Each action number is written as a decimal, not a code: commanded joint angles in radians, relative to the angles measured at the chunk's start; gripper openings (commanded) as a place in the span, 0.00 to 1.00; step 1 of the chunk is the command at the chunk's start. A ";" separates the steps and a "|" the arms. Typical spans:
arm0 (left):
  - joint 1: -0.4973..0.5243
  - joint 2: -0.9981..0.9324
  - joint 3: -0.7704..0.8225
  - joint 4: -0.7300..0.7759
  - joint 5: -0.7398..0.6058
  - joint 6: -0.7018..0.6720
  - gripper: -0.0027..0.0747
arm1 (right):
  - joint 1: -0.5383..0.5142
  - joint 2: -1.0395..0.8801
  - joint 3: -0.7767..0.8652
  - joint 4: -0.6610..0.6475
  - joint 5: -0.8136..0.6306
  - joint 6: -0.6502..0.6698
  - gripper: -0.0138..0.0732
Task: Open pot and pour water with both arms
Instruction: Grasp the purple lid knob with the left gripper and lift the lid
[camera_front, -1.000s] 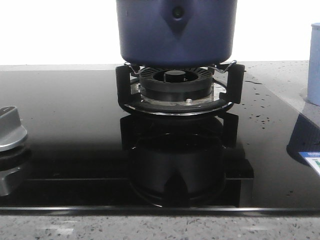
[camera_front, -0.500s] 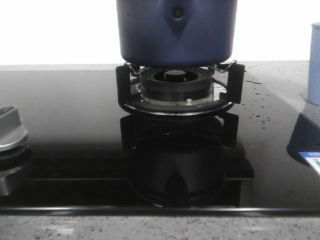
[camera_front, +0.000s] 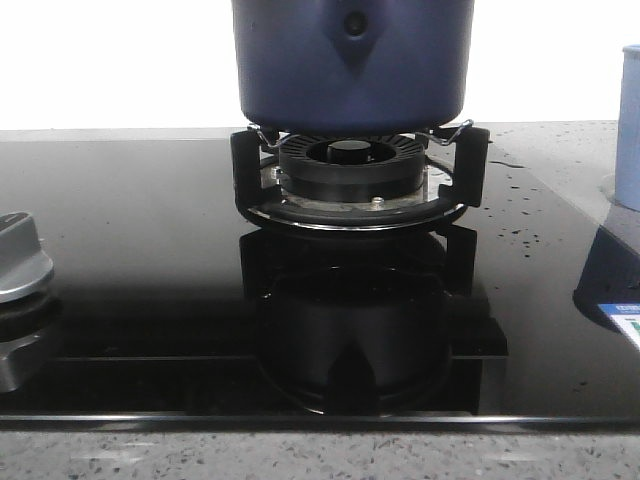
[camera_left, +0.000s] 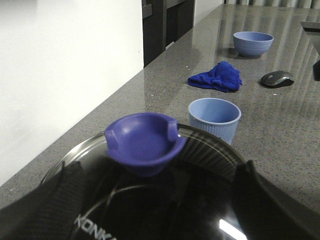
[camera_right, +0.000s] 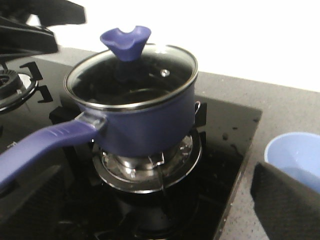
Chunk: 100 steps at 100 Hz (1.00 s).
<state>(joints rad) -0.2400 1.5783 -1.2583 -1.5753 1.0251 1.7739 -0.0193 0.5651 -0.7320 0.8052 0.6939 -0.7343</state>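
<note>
Pot (camera_right: 145, 117) sits on the burner grate (camera_right: 150, 167), glass lid (camera_right: 131, 75) on. Left hand (camera_left: 150, 200) hangs spread open just above the lid knob (camera_left: 145, 142), holding nothing. Right hand (camera_right: 150, 220) is beside the pot's handle (camera_right: 45, 142), empty; its opening I cannot tell.

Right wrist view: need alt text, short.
A navy-blue pot sits on a gas burner of a black glass hob, its glass lid on and topped by a blue knob. Its blue handle reaches toward the camera; a pale blue cup stands on the counter beside the hob.
</note>
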 joint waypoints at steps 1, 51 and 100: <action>-0.034 0.010 -0.072 -0.079 0.044 0.006 0.76 | 0.004 0.007 -0.045 0.038 -0.061 -0.014 0.91; -0.133 0.138 -0.184 -0.158 -0.002 0.006 0.75 | 0.004 0.007 -0.051 0.038 -0.024 -0.014 0.91; -0.160 0.161 -0.184 -0.238 0.004 -0.021 0.76 | 0.004 0.007 -0.051 0.042 -0.029 -0.014 0.91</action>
<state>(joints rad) -0.3861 1.7662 -1.4116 -1.7404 1.0295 1.7794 -0.0193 0.5651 -0.7481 0.8066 0.7150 -0.7382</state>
